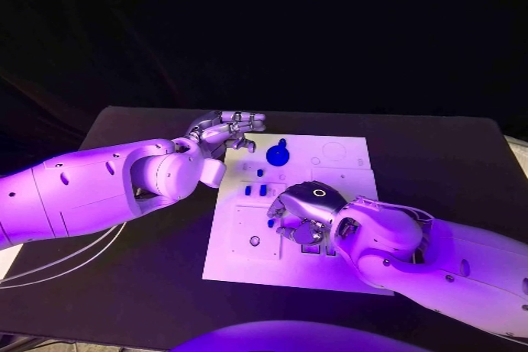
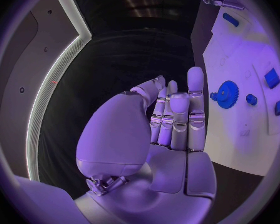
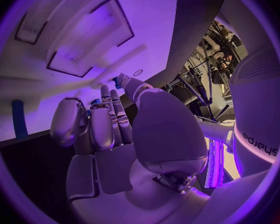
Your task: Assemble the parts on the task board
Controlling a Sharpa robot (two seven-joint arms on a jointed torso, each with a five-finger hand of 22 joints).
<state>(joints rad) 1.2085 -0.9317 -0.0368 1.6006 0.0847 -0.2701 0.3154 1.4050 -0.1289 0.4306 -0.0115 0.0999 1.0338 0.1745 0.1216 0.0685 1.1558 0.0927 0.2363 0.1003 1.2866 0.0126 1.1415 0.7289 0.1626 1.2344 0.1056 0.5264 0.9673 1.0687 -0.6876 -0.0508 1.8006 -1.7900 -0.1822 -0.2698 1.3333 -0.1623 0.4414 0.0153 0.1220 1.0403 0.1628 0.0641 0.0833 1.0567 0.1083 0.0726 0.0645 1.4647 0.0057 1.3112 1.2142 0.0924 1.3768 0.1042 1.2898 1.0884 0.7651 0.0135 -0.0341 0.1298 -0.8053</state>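
Note:
The white task board [image 1: 330, 268] lies in the middle of the black table. A blue gear [image 1: 278, 153] sits near its far edge, with small blue parts [image 1: 255, 189] just in front of it. My left hand [image 1: 228, 129] hovers at the board's far left corner, fingers straight and apart, holding nothing; the left wrist view shows the left hand [image 2: 174, 119] beside the gear [image 2: 227, 93]. My right hand [image 1: 301, 217] is low over the board's middle, fingers curled. In the right wrist view a small blue part [image 3: 116, 79] shows on the board, not held, between thumb tip and fingertips.
Square and round recesses [image 1: 333, 151] mark the board's far right area. Another blue piece [image 3: 18, 118] stands on the board near my right hand. Several blue parts [image 2: 271, 78] lie in front of the gear. Bare black table [image 1: 132, 283] surrounds the board.

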